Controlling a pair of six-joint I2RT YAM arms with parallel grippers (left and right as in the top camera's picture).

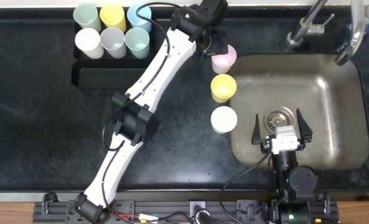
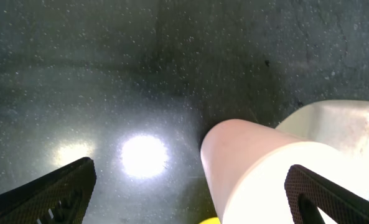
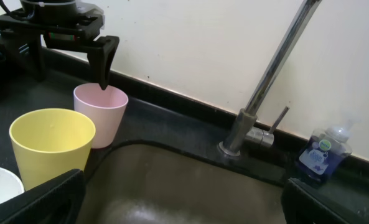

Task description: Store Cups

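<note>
The pink cup stands upright on the dark counter just right of centre near the top of the top view, at the upper left corner of the sink. Its mouth faces up and its long axis is vertical, the wider end uppermost.

The left gripper hangs over the pink cup with its fingers spread apart and nothing held. In the right wrist view one finger's tip sits at the cup's mouth; I cannot tell if it touches the rim.

Just below the pink cup in the top view are a yellow cup and then a white cup, both upright with mouths up. The three form a line down the sink's left rim.

In the upper left of the top view a black tray holds six more upright cups in two rows of three.

The right gripper hovers over the sink near the drain, at lower right, with its fingers wide apart and empty.

A faucet stands at the upper right, and a soap bottle is near it on the counter.
</note>
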